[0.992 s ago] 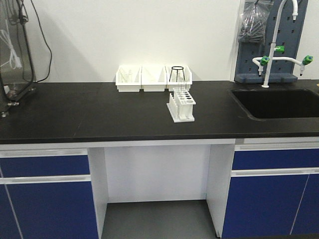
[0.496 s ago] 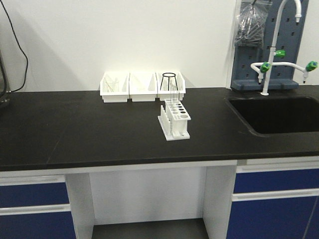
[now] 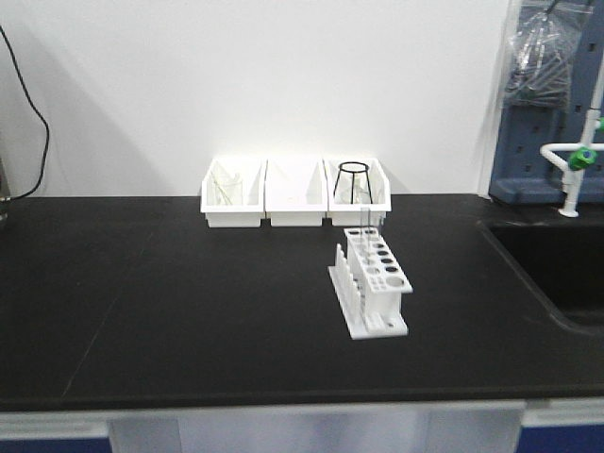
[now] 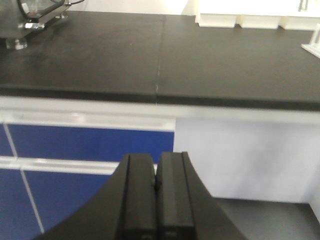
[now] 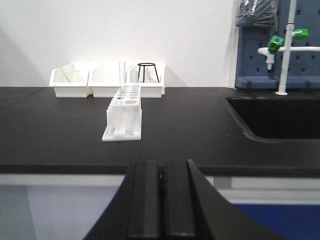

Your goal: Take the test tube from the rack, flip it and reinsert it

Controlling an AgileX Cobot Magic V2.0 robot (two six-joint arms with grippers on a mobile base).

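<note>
The white rack stands on the black bench top, right of centre, in front of the bins. It also shows in the right wrist view. A clear test tube stands upright at the rack's far end, with a second alike tube beside it. In the front view the tubes are too faint to make out well. My left gripper is shut and empty, below and in front of the bench edge. My right gripper is shut and empty, at the bench's front edge, well short of the rack. Neither gripper shows in the front view.
Three white bins stand along the back wall; the right one holds a black wire stand. A black sink is set into the bench at the right, with a green-tipped tap and a grey pegboard behind. Blue drawers are under the bench.
The front view has drawn much closer to the bench. The rack now looks larger and sits right of centre; the drawers have mostly dropped out of that view.
</note>
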